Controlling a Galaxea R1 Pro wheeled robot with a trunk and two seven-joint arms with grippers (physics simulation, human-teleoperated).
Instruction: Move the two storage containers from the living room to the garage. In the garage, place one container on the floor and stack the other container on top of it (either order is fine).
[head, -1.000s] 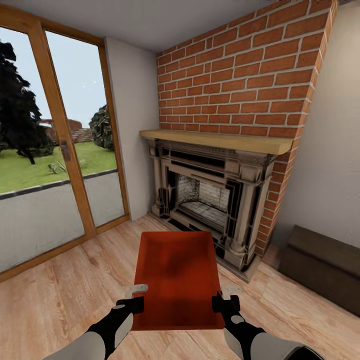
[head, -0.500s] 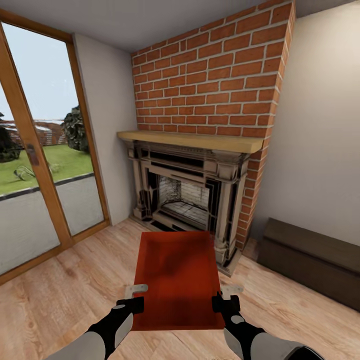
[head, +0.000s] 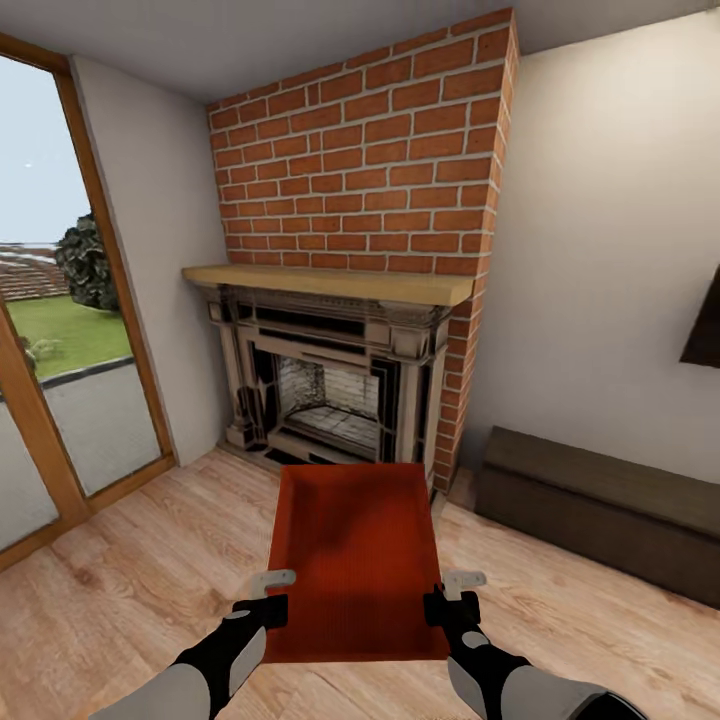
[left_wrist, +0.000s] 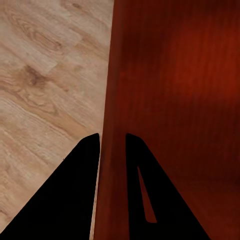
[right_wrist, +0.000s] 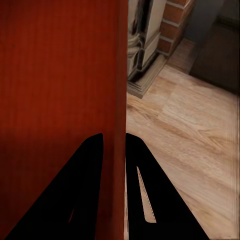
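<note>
Clearly, one storage container (head: 355, 555) is carried at lower centre, its walls clamped by the left gripper (head: 265, 595) and right gripper (head: 447, 595); a drive toward the garage is called for next.

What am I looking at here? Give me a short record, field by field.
Room: living room, wood-plank floor
Carried item: one red-orange storage container, held level above the floor
Left end effector: shut on the container's left wall
Right end effector: shut on its right wall
Ahead: fireplace under a brick chimney
At the right: dark bench
At the left: glass door
</note>
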